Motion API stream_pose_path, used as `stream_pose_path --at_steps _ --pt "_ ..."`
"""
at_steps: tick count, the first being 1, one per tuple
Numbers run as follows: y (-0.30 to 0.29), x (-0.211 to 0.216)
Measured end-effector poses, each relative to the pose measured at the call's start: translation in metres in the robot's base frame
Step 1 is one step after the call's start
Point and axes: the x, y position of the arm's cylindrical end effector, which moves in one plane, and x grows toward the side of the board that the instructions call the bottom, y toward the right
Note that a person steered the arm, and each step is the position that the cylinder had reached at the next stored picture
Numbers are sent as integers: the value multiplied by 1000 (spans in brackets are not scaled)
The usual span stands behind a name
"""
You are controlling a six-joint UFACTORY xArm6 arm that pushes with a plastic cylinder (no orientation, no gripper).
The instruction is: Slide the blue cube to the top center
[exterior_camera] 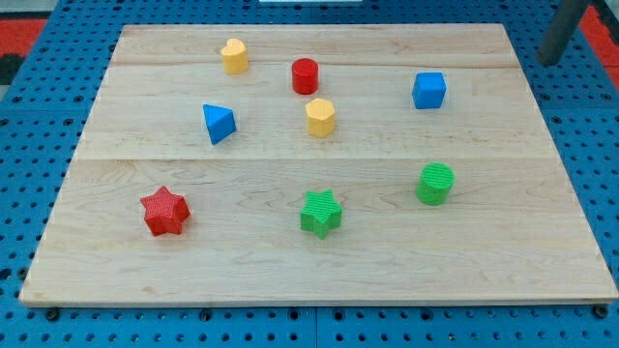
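A: What do you have in front of you?
B: You have the wooden tabletop, and the rod at the view's top right corner, off the wood. Its tip sits well apart from every block. It carries no gripper, so nothing spreads or pinches.
A: Where is your blue cube?
B: Your blue cube lies upper right, flat on one face, turned slightly, with no long axis.
A: And the rest?
B: Red star lower left, green star bottom centre, green cylinder to its right, blue wedge left, red cylinder, two yellow blocks.
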Motion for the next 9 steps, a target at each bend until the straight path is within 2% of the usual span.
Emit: stream_pose_path --at_steps 1,2,3,5,6,7,8,9 --pt "-24 56" --pt "-104 81" --pt "-164 91" --pt "-219 79" --pt "-220 97" --pt "-210 97" --pt "-146 79" --pt "-166 27"
